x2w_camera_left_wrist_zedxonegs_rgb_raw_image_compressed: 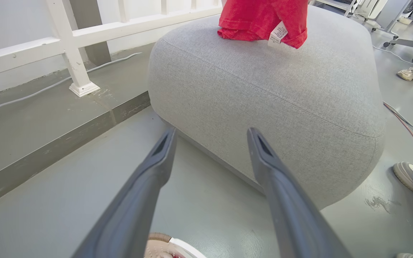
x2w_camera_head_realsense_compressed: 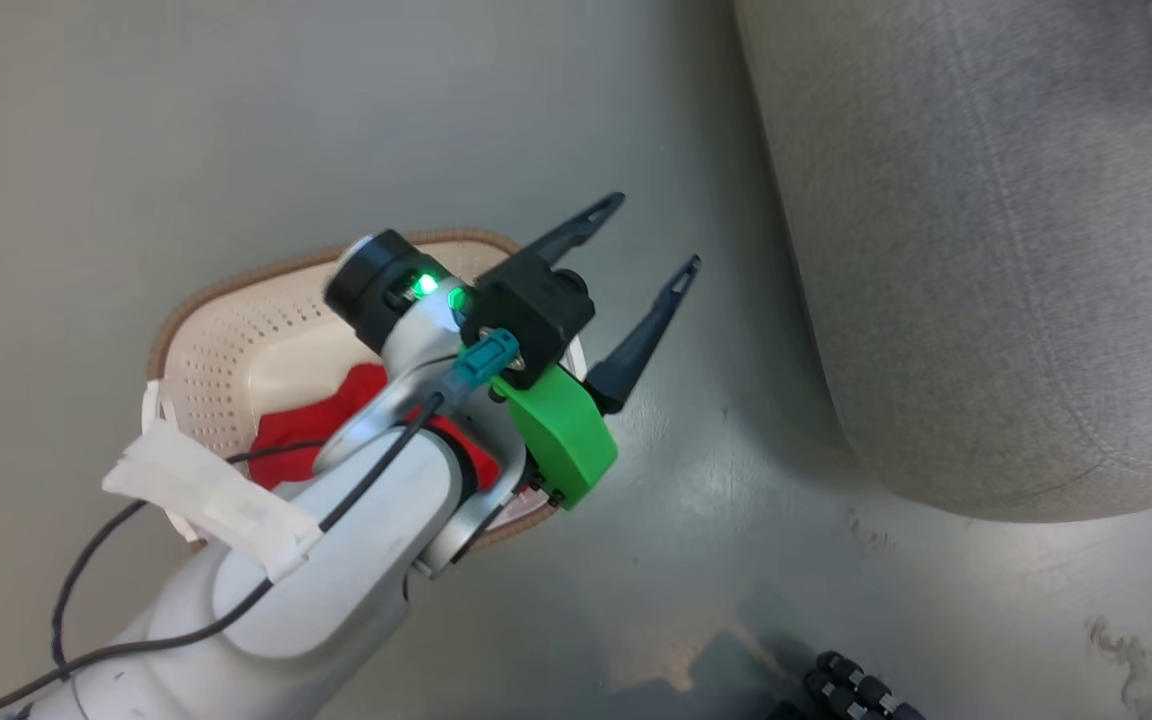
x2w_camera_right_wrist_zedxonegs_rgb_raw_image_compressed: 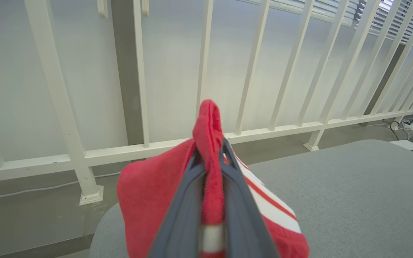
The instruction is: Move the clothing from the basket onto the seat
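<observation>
The job looks partway done, since the right claw [x2w_camera_right_wrist_zedxonegs_rgb_raw_image_compressed: 210, 150] pinches a red-and-white garment [x2w_camera_right_wrist_zedxonegs_rgb_raw_image_compressed: 145, 200] over the grey seat [x2w_camera_head_realsense_compressed: 986, 250] at two o'clock, while more red clothing [x2w_camera_head_realsense_compressed: 301, 435] lies in the basket [x2w_camera_head_realsense_compressed: 226, 300] at eight o'clock under the spread, empty left claw [x2w_camera_head_realsense_compressed: 654, 232].

left arm [x2w_camera_head_realsense_compressed: 266, 590] white | green bracket [x2w_camera_head_realsense_compressed: 561, 435] | teal plug [x2w_camera_head_realsense_compressed: 481, 360], green LEDs [x2w_camera_head_realsense_compressed: 426, 285] beside bracket | black cable [x2w_camera_head_realsense_compressed: 376, 470], white tape [x2w_camera_head_realsense_compressed: 206, 490] below bracket | left gripper [x2w_camera_head_realsense_compressed: 654, 232] dark, tapered
</observation>
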`<state>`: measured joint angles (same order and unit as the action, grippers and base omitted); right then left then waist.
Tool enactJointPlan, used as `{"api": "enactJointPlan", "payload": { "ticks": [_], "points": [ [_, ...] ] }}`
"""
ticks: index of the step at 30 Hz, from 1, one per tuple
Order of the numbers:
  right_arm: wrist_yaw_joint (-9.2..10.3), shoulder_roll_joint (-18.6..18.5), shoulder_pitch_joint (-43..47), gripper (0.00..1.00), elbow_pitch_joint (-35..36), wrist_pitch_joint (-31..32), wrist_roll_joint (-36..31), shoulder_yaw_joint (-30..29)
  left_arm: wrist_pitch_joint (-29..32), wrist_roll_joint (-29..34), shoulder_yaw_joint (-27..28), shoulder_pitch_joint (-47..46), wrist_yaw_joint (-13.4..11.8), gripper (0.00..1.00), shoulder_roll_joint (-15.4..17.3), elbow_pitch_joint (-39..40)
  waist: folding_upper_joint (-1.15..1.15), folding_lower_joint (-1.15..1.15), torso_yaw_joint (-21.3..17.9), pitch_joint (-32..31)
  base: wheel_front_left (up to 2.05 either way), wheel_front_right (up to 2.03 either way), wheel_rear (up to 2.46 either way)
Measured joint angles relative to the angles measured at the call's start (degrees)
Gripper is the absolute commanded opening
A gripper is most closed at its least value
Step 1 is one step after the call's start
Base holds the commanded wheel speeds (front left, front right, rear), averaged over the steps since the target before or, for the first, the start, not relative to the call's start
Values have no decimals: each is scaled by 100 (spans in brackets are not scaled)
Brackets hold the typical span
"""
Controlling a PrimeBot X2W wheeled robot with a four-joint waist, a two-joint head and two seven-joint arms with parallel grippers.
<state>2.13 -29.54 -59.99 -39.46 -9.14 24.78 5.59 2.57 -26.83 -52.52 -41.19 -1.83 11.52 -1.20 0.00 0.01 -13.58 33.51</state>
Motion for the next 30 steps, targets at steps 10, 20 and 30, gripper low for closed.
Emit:
{"api": "enactJointPlan", "payload": {
  "ticks": [10, 20, 30],
  "points": [
    [9, 621, 192, 0, -655, -211, 102, 66, 171, 42, 25, -87, -23, 100, 170, 208, 0, 0, -92, 448, 0, 0, 0],
    [8, 758, 218, 0, -1092, -333, 97, 164, 204, 42, 33, -103, -26, 100, 223, 288, 0, 0, -237, 563, 0, 0, 0],
    [-2, 837, 217, 0, -1424, -404, 47, 225, 250, 40, 56, -103, -27, 100, 255, 360, 0, 0, -253, 575, 0, 0, 0]
  ]
}}
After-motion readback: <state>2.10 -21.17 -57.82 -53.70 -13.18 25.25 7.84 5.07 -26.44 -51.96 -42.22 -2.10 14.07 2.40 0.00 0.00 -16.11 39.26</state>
